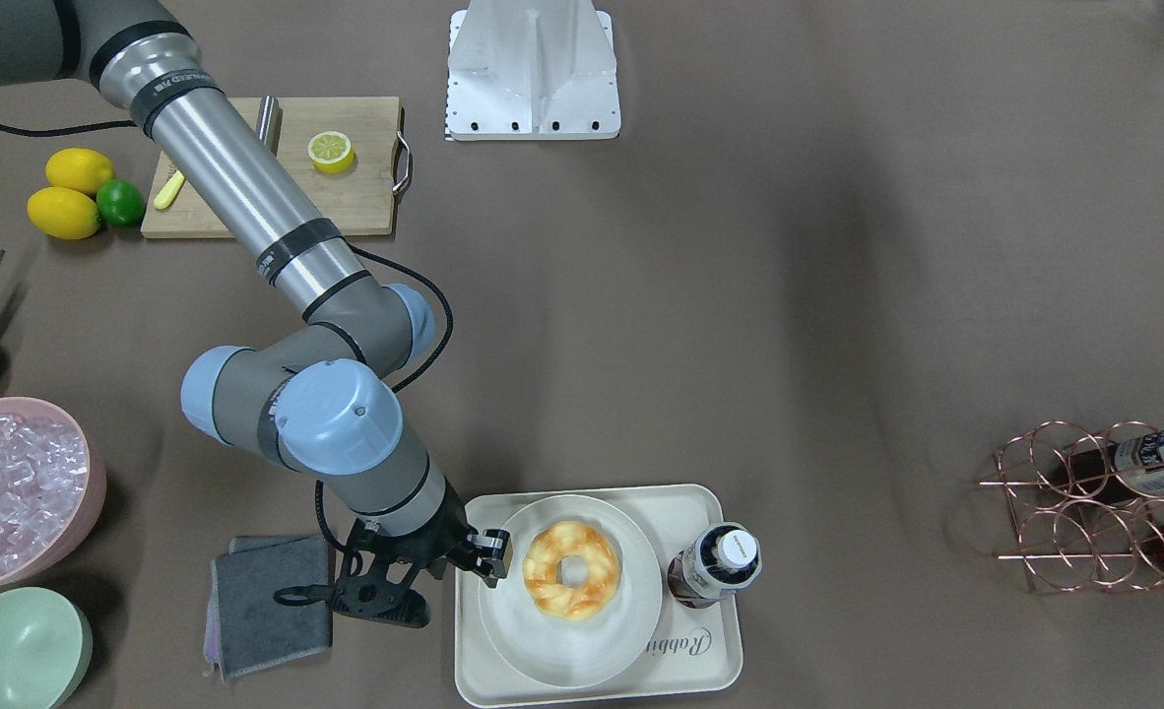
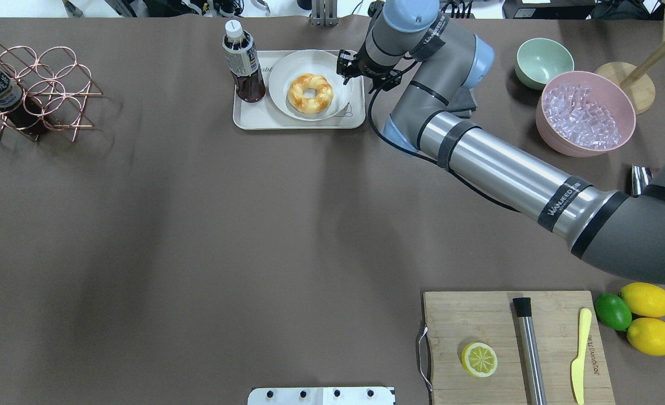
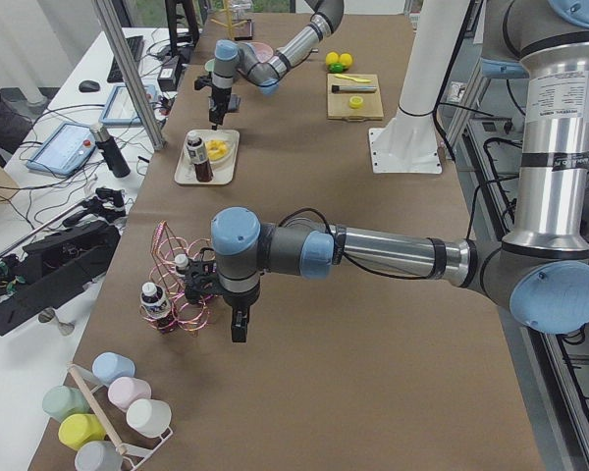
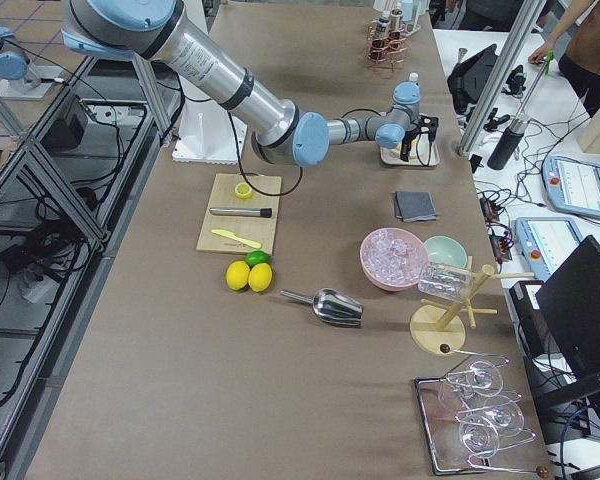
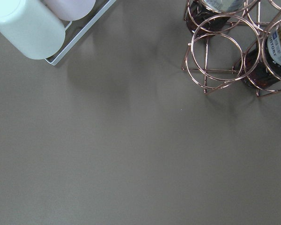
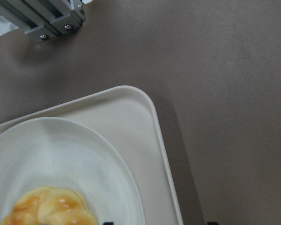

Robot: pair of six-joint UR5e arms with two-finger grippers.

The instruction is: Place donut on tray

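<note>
The donut (image 1: 572,569), golden-orange with pale patches, lies on a round white plate (image 1: 562,660) that sits on the cream tray (image 1: 700,650). It also shows in the overhead view (image 2: 310,93) and at the bottom edge of the right wrist view (image 6: 51,208). My right gripper (image 1: 488,556) hovers over the plate's rim beside the donut, apart from it, open and empty. My left gripper (image 3: 239,329) hangs over bare table beside a copper bottle rack (image 3: 182,294), far from the tray. It shows only in the left side view, so I cannot tell whether it is open or shut.
A dark drink bottle (image 1: 720,566) stands on the tray next to the plate. A grey cloth (image 1: 272,601), a pink bowl of ice (image 1: 11,487) and a green bowl (image 1: 16,650) lie beyond the right arm. A cutting board (image 1: 346,197) with a lemon half sits near the base.
</note>
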